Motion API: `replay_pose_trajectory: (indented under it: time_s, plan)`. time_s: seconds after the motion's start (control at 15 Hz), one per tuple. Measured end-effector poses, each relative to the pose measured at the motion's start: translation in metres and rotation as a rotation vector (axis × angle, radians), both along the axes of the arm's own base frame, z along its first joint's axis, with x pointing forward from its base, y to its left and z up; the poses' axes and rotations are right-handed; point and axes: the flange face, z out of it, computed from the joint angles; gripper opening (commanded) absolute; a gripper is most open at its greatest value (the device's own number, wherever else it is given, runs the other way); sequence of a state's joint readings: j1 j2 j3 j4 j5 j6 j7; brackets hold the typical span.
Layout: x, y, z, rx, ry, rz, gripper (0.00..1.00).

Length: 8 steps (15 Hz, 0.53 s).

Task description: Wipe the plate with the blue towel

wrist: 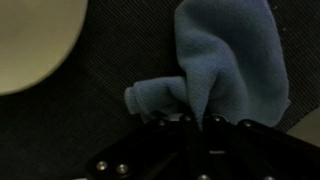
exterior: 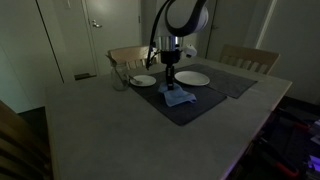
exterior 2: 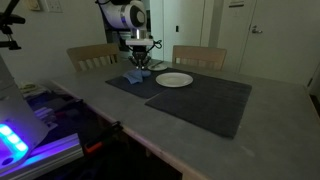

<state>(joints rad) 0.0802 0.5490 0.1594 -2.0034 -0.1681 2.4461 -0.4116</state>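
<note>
A blue towel (exterior: 178, 97) lies bunched on a dark placemat (exterior: 190, 108); it also shows in an exterior view (exterior 2: 134, 77). My gripper (exterior: 172, 82) stands straight down on the towel. In the wrist view the fingers (wrist: 196, 118) are closed together with a fold of the towel (wrist: 228, 55) pinched between them. A white plate (exterior: 192, 77) sits on the mat just beyond the towel, also seen in an exterior view (exterior 2: 174, 80). A pale plate edge (wrist: 30, 40) fills the wrist view's upper left corner, apart from the towel.
A smaller white plate (exterior: 143, 80) and a glass (exterior: 120, 79) stand on the table near the towel. Wooden chairs (exterior: 250, 58) stand at the far side. A second dark placemat (exterior 2: 205, 100) lies beside the first.
</note>
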Motion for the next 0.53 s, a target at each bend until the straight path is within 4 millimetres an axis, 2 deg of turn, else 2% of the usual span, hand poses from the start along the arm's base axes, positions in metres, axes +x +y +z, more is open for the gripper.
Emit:
replay_pose_trajectory:
  time_s: [0.2, 0.53]
  plan:
    - [0.0, -0.015, 0.011, -0.048, 0.058, -0.068, 0.02]
    - [0.011, -0.052, 0.052, -0.101, 0.024, -0.185, 0.02]
